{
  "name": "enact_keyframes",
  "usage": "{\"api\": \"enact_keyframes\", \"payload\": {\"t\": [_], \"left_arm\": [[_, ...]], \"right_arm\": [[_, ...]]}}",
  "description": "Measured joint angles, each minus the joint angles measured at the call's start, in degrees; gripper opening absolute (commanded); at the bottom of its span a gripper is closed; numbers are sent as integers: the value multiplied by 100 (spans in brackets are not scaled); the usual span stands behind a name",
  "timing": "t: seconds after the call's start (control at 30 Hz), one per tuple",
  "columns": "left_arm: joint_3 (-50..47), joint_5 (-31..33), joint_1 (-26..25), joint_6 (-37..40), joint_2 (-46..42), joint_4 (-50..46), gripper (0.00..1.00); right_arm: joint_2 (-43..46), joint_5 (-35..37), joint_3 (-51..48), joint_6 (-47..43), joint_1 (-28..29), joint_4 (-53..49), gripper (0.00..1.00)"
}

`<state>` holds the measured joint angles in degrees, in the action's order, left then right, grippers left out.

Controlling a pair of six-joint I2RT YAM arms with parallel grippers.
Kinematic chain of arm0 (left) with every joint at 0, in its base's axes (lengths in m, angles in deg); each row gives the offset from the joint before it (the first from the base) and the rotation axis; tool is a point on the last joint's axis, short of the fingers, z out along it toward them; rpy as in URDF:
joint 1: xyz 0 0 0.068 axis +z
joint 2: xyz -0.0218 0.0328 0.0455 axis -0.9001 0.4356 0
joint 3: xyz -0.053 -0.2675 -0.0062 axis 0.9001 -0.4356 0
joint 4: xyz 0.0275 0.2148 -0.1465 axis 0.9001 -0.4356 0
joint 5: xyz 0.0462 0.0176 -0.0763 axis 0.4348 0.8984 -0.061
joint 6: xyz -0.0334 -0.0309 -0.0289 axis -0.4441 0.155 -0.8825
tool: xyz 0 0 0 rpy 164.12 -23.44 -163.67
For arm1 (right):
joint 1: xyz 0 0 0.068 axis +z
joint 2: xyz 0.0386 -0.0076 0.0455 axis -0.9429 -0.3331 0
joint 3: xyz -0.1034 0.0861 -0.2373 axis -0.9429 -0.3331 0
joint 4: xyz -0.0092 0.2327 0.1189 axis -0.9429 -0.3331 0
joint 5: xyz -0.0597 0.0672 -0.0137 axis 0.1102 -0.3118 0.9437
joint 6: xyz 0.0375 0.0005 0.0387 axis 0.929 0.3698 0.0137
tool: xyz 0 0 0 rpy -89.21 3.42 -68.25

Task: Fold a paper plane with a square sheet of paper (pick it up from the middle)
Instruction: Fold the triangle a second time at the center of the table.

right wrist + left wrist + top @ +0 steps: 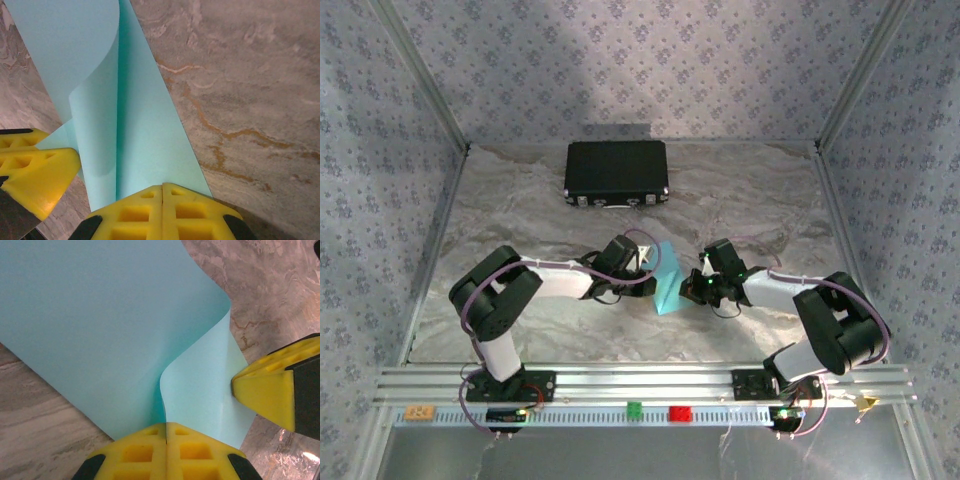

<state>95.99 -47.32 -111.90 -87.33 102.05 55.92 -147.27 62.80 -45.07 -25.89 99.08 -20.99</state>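
Mid-table, one paper sheet [668, 280], pinched by left tool [166, 427], right tool [163, 187]

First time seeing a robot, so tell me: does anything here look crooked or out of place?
Only the blue sheet of paper: instead of lying flat it bows into a loose curl, one flap looping over, gripped by the shut left pincer and right pincer. Nothing looks torn or spilled.

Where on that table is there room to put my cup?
Bare table lies left and right of the black case. The middle is crowded: left gripper and right gripper both pinch the paper sheet.
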Motion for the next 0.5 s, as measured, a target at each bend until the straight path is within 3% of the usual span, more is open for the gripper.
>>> {"api": "enact_keyframes", "payload": {"t": [0.5], "left_arm": [[151, 87, 0, 208, 0, -146, 1]], "right_arm": [[0, 0, 0, 2, 0, -2, 6]]}}
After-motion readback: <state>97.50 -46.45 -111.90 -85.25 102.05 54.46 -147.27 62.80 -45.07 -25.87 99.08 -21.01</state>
